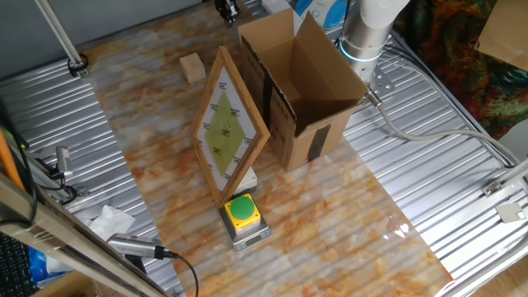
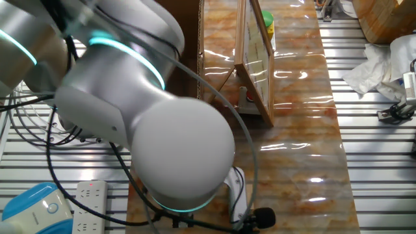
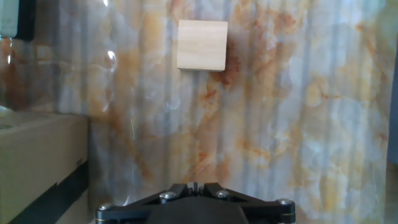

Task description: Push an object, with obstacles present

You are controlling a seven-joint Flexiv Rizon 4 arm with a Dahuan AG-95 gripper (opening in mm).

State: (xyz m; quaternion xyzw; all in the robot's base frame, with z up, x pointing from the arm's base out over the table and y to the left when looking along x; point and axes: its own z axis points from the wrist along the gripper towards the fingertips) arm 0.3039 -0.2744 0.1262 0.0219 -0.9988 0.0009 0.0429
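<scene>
The object, a small light-tan wooden cube (image 1: 192, 68), lies alone on the marbled tabletop at the far left of the mat; the hand view has it ahead of the fingers (image 3: 201, 45). My gripper (image 3: 194, 185) is shut, empty, and well short of the cube. It shows at the top edge of one fixed view (image 1: 224, 10). Obstacles: an open cardboard box (image 1: 301, 91), a wooden-framed board with a yellow-green diamond (image 1: 227, 128) leaning by it, and a yellow-and-green button (image 1: 242, 212) on a grey base. The other fixed view hides the cube behind the arm.
The box's side (image 3: 37, 162) runs along the left of the hand view. Ribbed metal surfaces flank the marbled mat (image 1: 330, 214). Crumpled tissue (image 1: 111, 221), cables and a power strip (image 2: 91, 201) lie off the mat. The arm's elbow (image 2: 162, 149) fills the other fixed view.
</scene>
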